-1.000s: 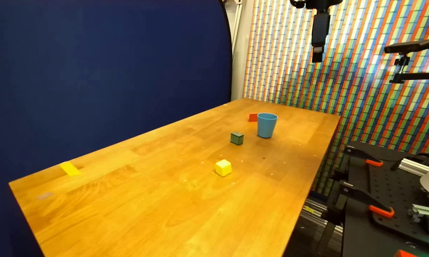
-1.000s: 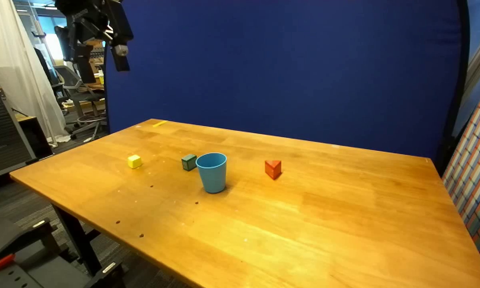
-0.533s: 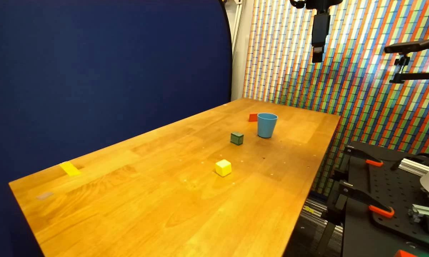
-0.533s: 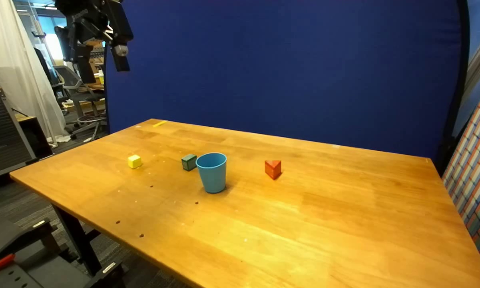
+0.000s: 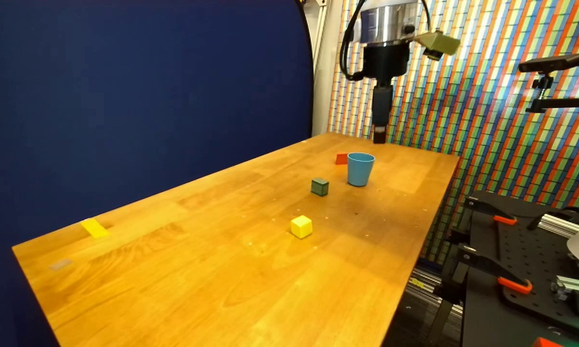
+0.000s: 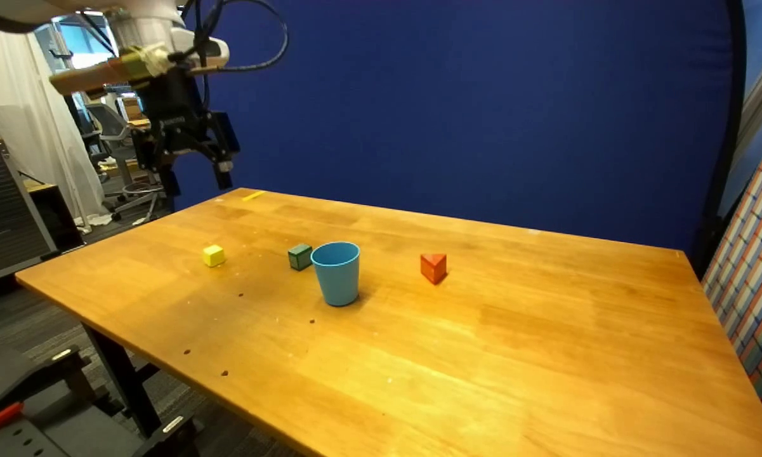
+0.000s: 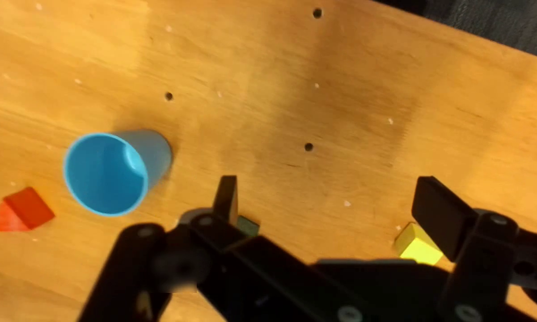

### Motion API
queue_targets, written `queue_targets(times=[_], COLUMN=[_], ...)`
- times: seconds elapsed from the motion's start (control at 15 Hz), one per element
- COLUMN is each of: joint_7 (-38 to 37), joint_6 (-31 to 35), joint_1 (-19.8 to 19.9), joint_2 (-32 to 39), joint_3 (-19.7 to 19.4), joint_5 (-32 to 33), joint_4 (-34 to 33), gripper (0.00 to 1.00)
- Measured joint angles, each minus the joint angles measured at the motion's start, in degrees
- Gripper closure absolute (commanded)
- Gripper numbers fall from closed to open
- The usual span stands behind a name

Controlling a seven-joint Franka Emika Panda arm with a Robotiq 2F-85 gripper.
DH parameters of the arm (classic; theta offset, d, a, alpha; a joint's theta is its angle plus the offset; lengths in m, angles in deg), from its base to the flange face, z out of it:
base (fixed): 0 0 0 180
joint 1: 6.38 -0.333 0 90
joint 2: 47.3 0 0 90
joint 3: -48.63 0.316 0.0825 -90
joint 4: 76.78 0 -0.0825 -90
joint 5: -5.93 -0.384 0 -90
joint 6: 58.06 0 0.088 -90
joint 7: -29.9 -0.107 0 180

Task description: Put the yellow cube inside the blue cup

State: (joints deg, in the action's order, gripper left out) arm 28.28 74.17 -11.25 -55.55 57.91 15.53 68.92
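Observation:
The yellow cube sits on the wooden table in both exterior views. In the wrist view the yellow cube is partly covered by the right finger and the gripper body. The light-blue cup stands upright, also in an exterior view. In the wrist view the cup is at the left, its mouth visible and nothing seen inside. My gripper is open and empty, with the fingers wide apart. It hangs well above the table, in both exterior views.
A dark green cube sits between the yellow cube and the cup. A red block stands beyond the cup. A flat yellow piece lies near the table edge. Black clamps and a camera on an arm are beside the table.
My gripper has come down, and more of the arm now shows. It has moved left in an exterior view and slightly right in the opposite one. The objects on the table have not moved.

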Motion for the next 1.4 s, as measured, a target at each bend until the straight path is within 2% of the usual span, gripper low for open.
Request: queue_targets(times=[0.2, 0.33, 0.73, 0.8, 0.87, 1.13, 1.4], joint_7=[0.0, 0.0, 1.0, 1.2, 1.4, 1.9, 1.0], joint_6=[7.5, 10.2, 11.9, 11.9, 11.9, 10.8, 10.0], joint_1=[-2.7, -4.4, -7.2, -7.4, -7.6, -8.3, -8.7], joint_2=[11.6, 19.2, 36.8, 38.9, 40.6, 43.3, 42.6], joint_3=[0.9, 1.1, 1.2, 1.2, 1.2, 1.1, 1.0], joint_5=[0.0, 0.0, 0.0, 0.0, 0.0, 0.0, -0.2], joint_4=[-4.0, -8.0, -21.1, -23.0, -24.7, -28.7, -29.2], gripper=[0.00, 0.00, 0.00, 0.25, 0.25, 0.57, 0.87])
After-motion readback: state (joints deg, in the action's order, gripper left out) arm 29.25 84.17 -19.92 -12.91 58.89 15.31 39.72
